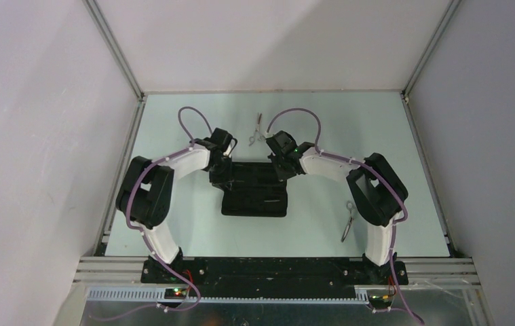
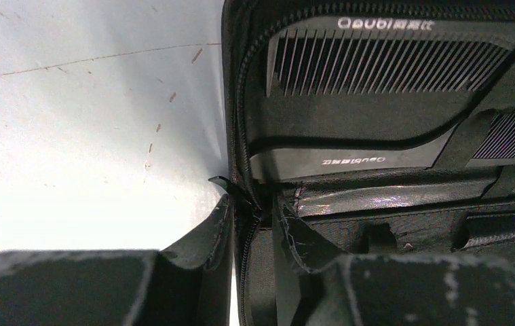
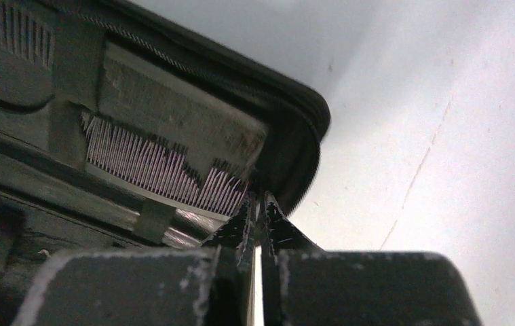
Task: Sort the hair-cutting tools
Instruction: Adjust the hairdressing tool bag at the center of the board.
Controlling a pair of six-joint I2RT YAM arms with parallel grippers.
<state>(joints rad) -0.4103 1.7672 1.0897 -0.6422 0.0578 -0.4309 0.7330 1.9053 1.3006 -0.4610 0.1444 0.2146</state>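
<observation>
The black case (image 1: 254,200) lies open at the table's middle. My left gripper (image 1: 220,174) is at its left edge, and in the left wrist view my left gripper (image 2: 254,204) is shut on the case's zipped rim (image 2: 244,156). Two black combs (image 2: 376,61) (image 2: 349,159) sit tucked in the case's pockets. My right gripper (image 1: 282,167) is at the case's right edge; in its wrist view my right gripper (image 3: 260,204) is shut, tips against the rim (image 3: 302,156) beside a comb's teeth (image 3: 159,166). One pair of silver scissors (image 1: 257,130) lies behind the case, another (image 1: 347,221) at near right.
Metal rails (image 1: 122,170) border the pale table (image 1: 193,224) on the left and right. Both arm bases stand on the black bar (image 1: 268,268) at the near edge.
</observation>
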